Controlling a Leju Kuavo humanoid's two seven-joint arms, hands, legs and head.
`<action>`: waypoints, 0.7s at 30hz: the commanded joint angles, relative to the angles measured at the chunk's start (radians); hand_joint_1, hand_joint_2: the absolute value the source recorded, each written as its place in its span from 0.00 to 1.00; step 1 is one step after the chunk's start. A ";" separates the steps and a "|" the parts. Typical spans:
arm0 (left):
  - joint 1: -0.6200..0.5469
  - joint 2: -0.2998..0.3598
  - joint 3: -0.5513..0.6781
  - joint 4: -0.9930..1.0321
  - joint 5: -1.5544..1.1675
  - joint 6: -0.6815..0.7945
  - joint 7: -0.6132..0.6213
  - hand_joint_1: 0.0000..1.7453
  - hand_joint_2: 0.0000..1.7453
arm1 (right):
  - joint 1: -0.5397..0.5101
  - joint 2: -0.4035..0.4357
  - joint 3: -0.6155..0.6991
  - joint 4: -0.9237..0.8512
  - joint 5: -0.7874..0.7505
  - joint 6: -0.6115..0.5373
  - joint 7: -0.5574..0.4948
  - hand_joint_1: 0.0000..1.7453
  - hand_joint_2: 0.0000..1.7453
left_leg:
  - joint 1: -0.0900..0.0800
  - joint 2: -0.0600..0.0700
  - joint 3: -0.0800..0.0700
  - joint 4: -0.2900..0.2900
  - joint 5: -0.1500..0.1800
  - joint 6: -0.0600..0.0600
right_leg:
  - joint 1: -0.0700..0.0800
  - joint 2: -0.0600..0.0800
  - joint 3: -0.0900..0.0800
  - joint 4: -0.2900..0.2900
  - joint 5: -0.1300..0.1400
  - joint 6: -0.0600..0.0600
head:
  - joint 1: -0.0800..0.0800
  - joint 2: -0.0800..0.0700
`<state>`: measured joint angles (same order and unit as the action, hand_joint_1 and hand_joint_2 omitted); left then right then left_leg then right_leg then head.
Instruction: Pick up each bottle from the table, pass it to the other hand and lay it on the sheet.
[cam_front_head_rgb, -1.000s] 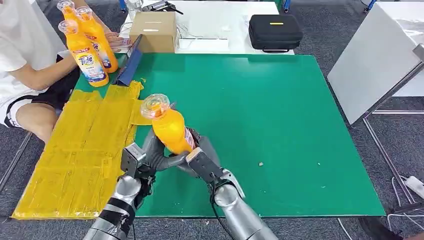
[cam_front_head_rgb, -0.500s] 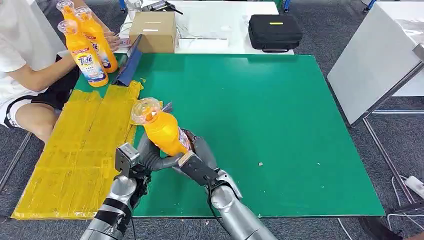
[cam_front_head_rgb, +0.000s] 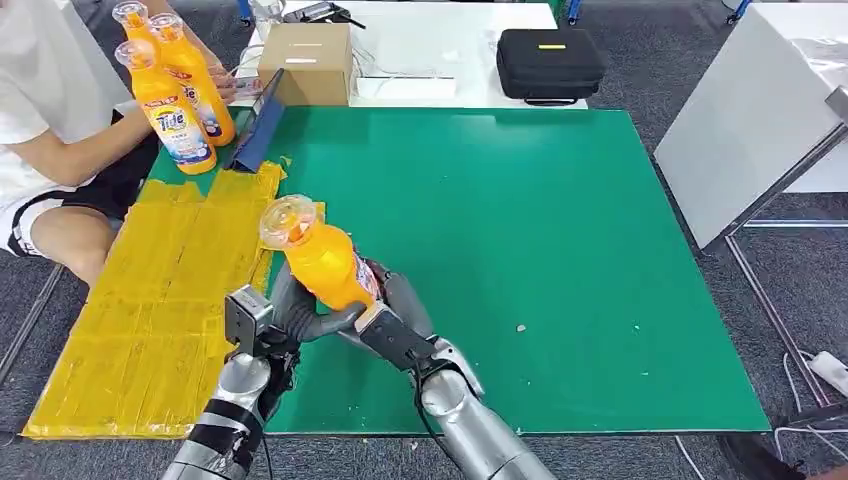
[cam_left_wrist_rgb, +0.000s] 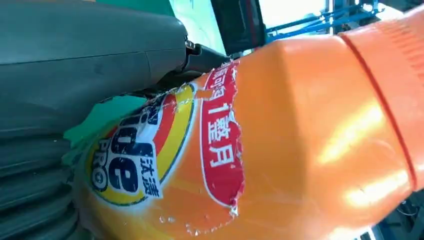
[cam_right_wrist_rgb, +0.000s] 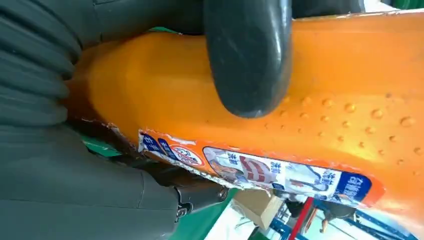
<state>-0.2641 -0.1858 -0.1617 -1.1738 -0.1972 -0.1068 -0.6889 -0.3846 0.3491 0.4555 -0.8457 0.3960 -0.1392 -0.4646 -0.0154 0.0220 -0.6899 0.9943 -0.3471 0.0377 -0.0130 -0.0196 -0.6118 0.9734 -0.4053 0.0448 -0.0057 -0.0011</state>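
Silver and grey, the robot's two arms come in at the near edge of the green table mat (cam_front_head_rgb: 520, 250) and meet over its near left part, just right of the yellow taped sheet (cam_front_head_rgb: 160, 300). Between them stands an orange plastic detergent bottle with a clear cap (cam_front_head_rgb: 318, 262), lifted above the mat and tilted with its cap toward the far left, over the sheet's right edge. The left hand (cam_front_head_rgb: 290, 315) wraps the bottle's lower body from the left; in the left wrist view the label fills the space beside the grey ribbed cover of that hand (cam_left_wrist_rgb: 75, 100), pressed close against it. The right hand (cam_front_head_rgb: 395, 325) closes on the same lower body from the right, and in the right wrist view a thick dark thumb (cam_right_wrist_rgb: 247, 55) lies across the orange plastic above a torn strip of label, so both hands have hold of the bottle at once. Farther off, at the far left corner of the mat, three more orange detergent bottles (cam_front_head_rgb: 175, 105) stand upright together, just left of a dark blue board (cam_front_head_rgb: 258, 125) leaning on edge. A seated person in a white shirt (cam_front_head_rgb: 40, 110) is beside them. Beyond the mat, a brown cardboard box (cam_front_head_rgb: 308, 62) and a black zip case (cam_front_head_rgb: 552, 62) rest on a white table (cam_front_head_rgb: 430, 45).
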 joint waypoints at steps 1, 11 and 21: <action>-0.026 -0.003 0.055 -0.013 0.016 0.018 -0.007 1.00 1.00 | -0.012 -0.046 -0.012 0.026 -0.005 -0.023 -0.005 1.00 1.00 | 0.002 -0.003 0.007 0.001 -0.004 -0.003 | 0.001 0.000 0.008 0.000 -0.003 -0.002 | 0.000 0.000; 0.027 0.029 0.121 -0.125 -0.209 0.398 0.047 1.00 1.00 | 0.175 -0.161 -0.143 -0.422 -0.022 -0.036 0.022 0.00 1.00 | 0.002 -0.005 0.006 0.000 -0.003 -0.002 | 0.000 -0.002 0.008 -0.002 -0.003 -0.001 | 0.000 0.000; -0.176 0.116 0.292 0.252 -0.851 0.805 0.192 1.00 1.00 | 0.196 -0.232 -0.162 -0.562 -0.035 -0.072 -0.015 0.00 1.00 | 0.000 -0.002 0.002 -0.001 0.000 -0.002 | 0.000 0.000 0.002 -0.001 0.000 -0.001 | 0.000 0.000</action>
<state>-0.2652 -0.1339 -0.0473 -1.2300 -0.6632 0.5579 -0.5887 -0.1883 0.1988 0.3155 -1.2961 0.3956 -0.2117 -0.4654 -0.0158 0.0224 -0.6901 0.9943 -0.3475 0.0373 -0.0133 -0.0195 -0.6127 0.9732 -0.4051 0.0447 -0.0061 -0.0011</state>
